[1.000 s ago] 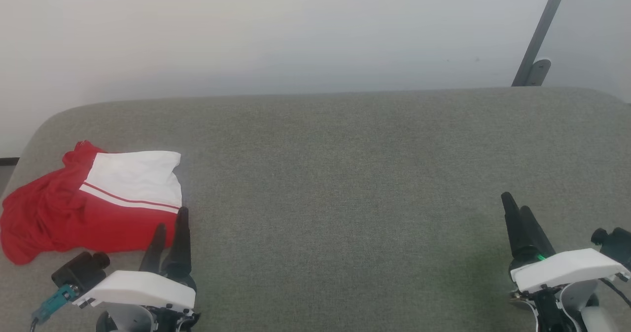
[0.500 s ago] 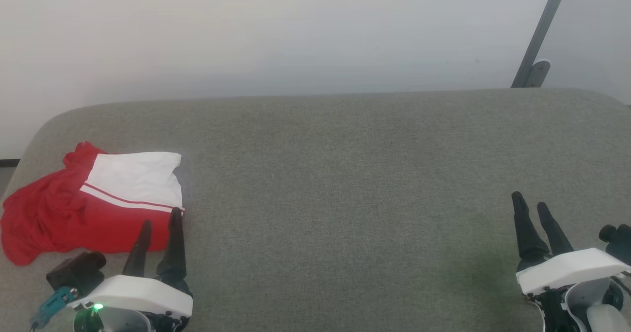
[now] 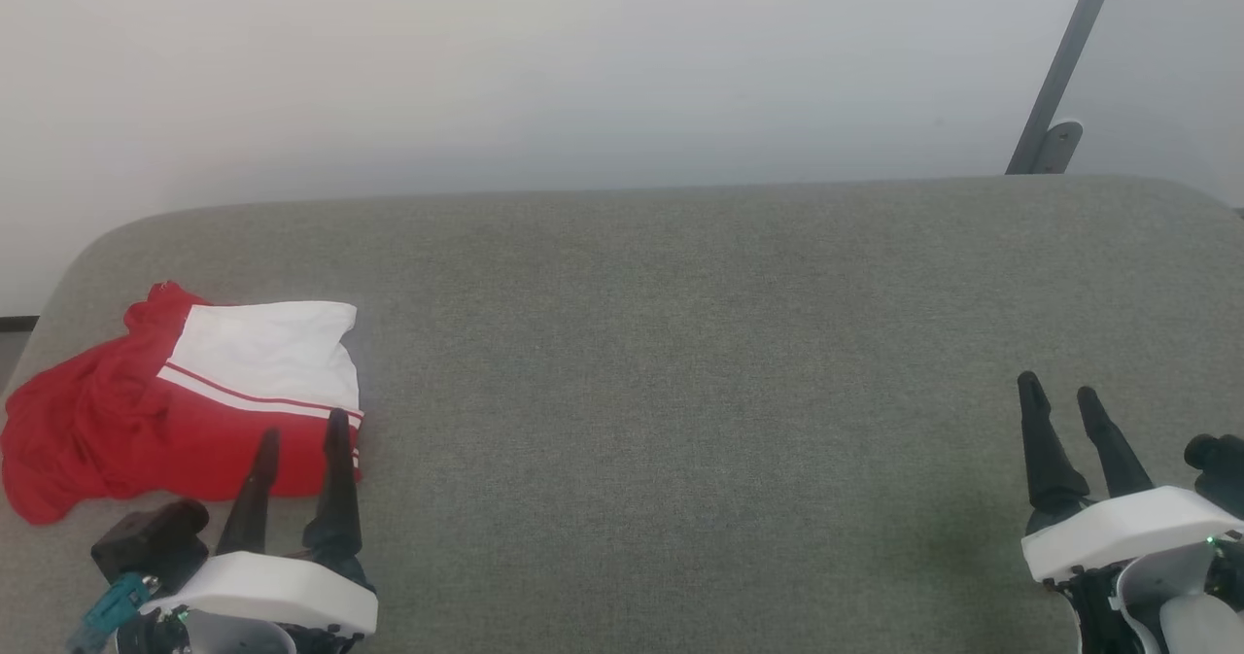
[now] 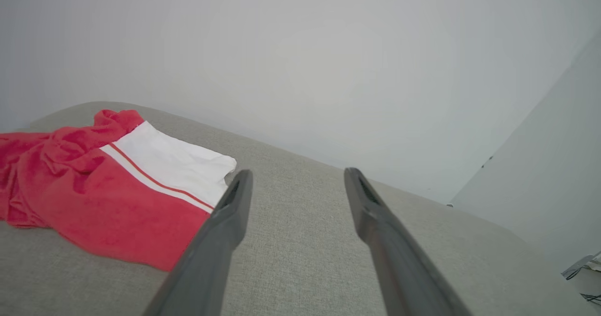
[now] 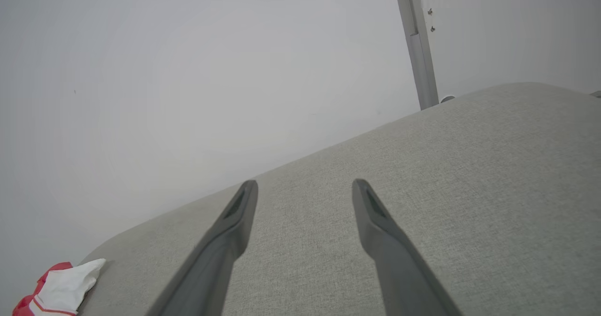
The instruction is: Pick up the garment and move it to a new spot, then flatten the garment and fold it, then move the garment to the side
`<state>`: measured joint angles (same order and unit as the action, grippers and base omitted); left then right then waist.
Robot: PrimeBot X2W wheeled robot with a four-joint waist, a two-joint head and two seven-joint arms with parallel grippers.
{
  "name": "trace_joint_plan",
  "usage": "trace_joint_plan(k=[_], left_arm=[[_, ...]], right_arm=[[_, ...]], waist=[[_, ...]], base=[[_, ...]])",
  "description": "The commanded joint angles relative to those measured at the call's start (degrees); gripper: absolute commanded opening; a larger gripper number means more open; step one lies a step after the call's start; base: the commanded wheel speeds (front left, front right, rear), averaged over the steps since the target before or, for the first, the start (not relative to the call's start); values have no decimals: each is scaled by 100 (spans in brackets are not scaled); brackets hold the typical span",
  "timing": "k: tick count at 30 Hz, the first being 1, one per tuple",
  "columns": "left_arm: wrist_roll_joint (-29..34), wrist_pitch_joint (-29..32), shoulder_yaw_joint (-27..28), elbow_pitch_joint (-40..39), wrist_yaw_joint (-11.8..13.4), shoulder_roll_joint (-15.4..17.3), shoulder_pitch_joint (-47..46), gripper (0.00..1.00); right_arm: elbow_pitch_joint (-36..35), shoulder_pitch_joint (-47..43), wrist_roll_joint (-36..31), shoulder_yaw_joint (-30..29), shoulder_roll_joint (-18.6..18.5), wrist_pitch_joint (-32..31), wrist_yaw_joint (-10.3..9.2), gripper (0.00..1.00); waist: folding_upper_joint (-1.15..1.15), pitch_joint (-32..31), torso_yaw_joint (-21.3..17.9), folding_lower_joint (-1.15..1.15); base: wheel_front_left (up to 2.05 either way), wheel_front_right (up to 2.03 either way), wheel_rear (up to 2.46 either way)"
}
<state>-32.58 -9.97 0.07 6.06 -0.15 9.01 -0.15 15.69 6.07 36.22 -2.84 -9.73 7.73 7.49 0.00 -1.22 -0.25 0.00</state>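
Observation:
The garment, a red jersey with a white sleeve panel and thin red-and-white stripe trim, lies loosely folded at the far left of the grey padded surface. My left gripper stands open just in front of the garment's near right corner, its fingertips overlapping the red edge in the head view, nothing between them. In the left wrist view the garment lies left of the open left gripper. My right gripper is open and empty at the lower right, far from the garment.
A pale wall rises behind the padded surface. A grey metal post with a bracket stands at the back right. The surface's rounded left edge runs close to the garment.
Both grippers have risen slightly. The left gripper turned but stayed at the garment's near corner. The right fingers show further apart. The garment has not moved.

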Motion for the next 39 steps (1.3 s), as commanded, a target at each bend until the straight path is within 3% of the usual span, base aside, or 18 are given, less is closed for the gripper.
trace_joint_plan(k=[1,39], left_arm=[[132,-53,15,-65,-25,32,16,100],[1875,-488,85,-128,-233,-11,121,100]], right_arm=[[-56,15,-127,-16,-29,41,0,100],[-389,-135,-1816,-91,24,273,0,100]], waist=[[0,-1,0,0],[0,-83,-19,0]], base=[[0,0,0],[0,0,0]])
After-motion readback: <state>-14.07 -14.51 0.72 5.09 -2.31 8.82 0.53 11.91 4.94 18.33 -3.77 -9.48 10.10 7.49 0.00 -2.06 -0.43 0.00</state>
